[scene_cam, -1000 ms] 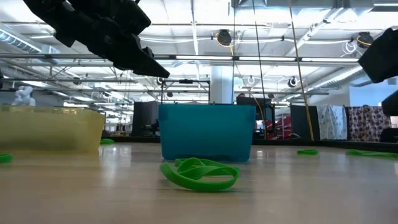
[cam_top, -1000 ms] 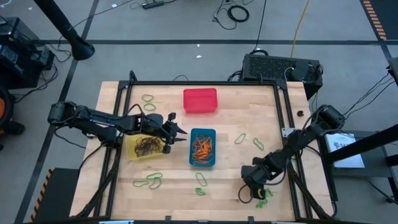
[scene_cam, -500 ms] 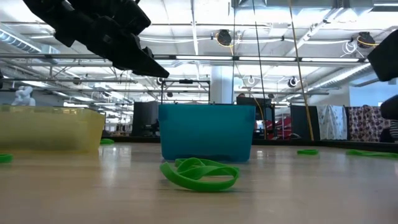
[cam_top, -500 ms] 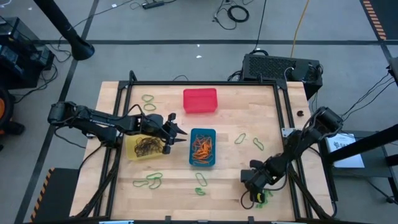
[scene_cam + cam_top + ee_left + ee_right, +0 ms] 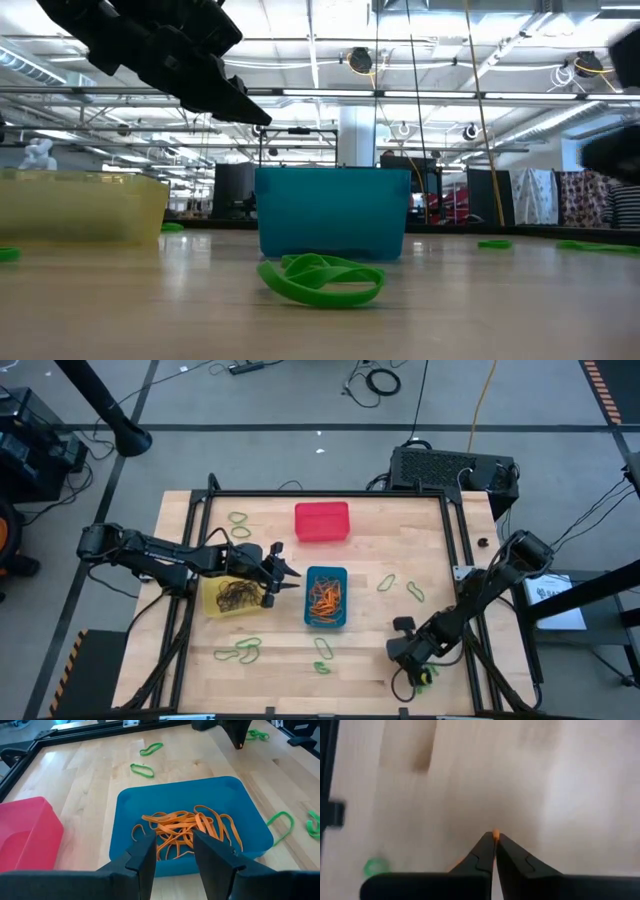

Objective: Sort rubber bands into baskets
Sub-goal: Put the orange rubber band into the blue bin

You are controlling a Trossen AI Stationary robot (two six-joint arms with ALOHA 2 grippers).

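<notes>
The red basket (image 5: pixel 322 522) stands at the far middle. The blue basket (image 5: pixel 326 597) holds orange rubber bands (image 5: pixel 185 832). The yellow basket (image 5: pixel 232 597) holds dark rubber bands (image 5: pixel 235 593). Green rubber bands (image 5: pixel 240 650) (image 5: pixel 322 280) lie loose on the wood. My left gripper (image 5: pixel 172 852) hangs open between the yellow and blue baskets, holding nothing. My right gripper (image 5: pixel 494 840) is low over the near right corner (image 5: pixel 404 672), shut, with a bit of orange rubber band at its tips. My right gripper pinches a small piece of an orange rubber band (image 5: pixel 495 834) between the very ends of its two fingers. The fingers slant steeply down at the table from above. The fingers themselves hide the rest of the band, so how it hangs cannot be told.
More green bands lie at the far left (image 5: pixel 238 518), right of the blue basket (image 5: pixel 415 592) and beside my right gripper (image 5: pixel 425 675). A dark frame (image 5: pixel 462 550) rims the table. Bare wood shows between the red and blue baskets.
My right gripper has rolled about its own pointing line while staying low over the near right corner. The baskets and loose bands lie where they were.
</notes>
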